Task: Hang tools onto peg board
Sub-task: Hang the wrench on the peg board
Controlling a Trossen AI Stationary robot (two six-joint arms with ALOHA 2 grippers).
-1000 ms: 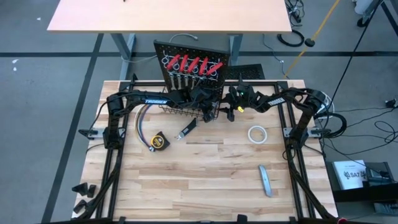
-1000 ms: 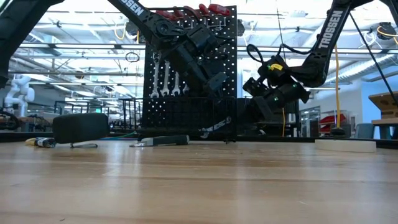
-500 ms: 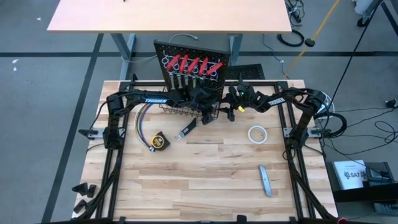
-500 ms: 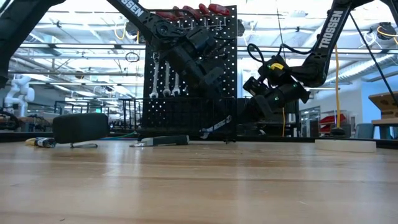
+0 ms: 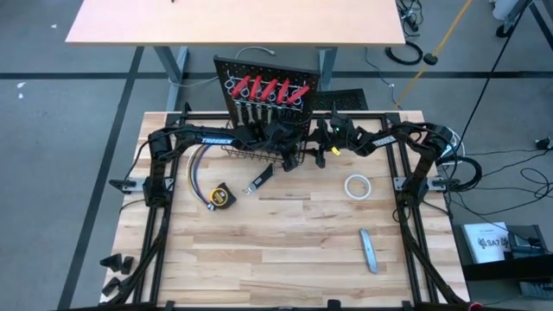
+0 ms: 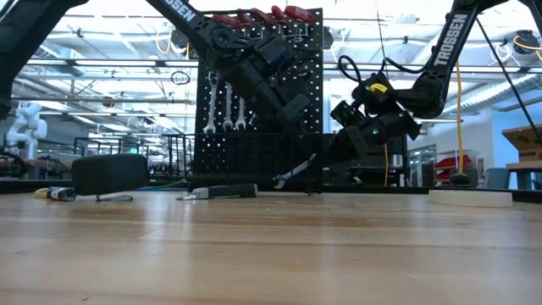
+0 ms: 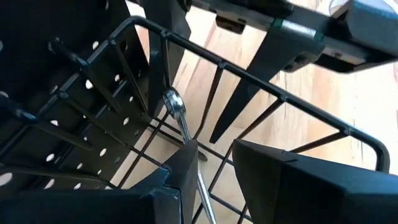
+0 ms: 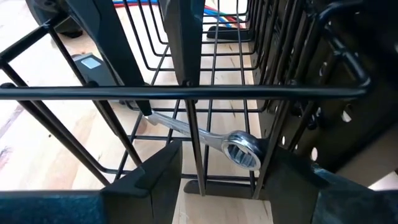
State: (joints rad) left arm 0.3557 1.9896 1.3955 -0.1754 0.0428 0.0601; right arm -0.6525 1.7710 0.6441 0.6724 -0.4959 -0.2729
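The black peg board (image 5: 268,73) stands at the table's far edge with red-handled tools (image 5: 263,89) in its ring holders and silver wrenches (image 6: 224,106) hanging on it. One silver wrench (image 8: 205,138) lies slanted inside the wire basket (image 5: 246,154) at the board's base, its ring end (image 7: 173,102) near the basket's right end. My left gripper (image 7: 214,165) reaches down into the basket, open, with the wrench's shaft between its fingers. My right gripper (image 8: 224,180) is open outside the basket's right end, one finger on each side of an upright wire (image 8: 193,149). My left gripper comes slanting down from the table's left, its fingers lying along the wrench. The shaft (image 7: 194,158) runs close along the inner side of one finger (image 7: 180,168); I cannot tell whether they touch. The other finger (image 7: 267,174) stands apart from it.
On the tabletop lie a yellow tape measure (image 5: 220,197), a black-handled knife (image 5: 259,180), a white tape roll (image 5: 357,187) and a grey bar (image 5: 369,250). A bundle of coloured wires (image 5: 194,168) lies at the left. The basket's wires hem in both grippers.
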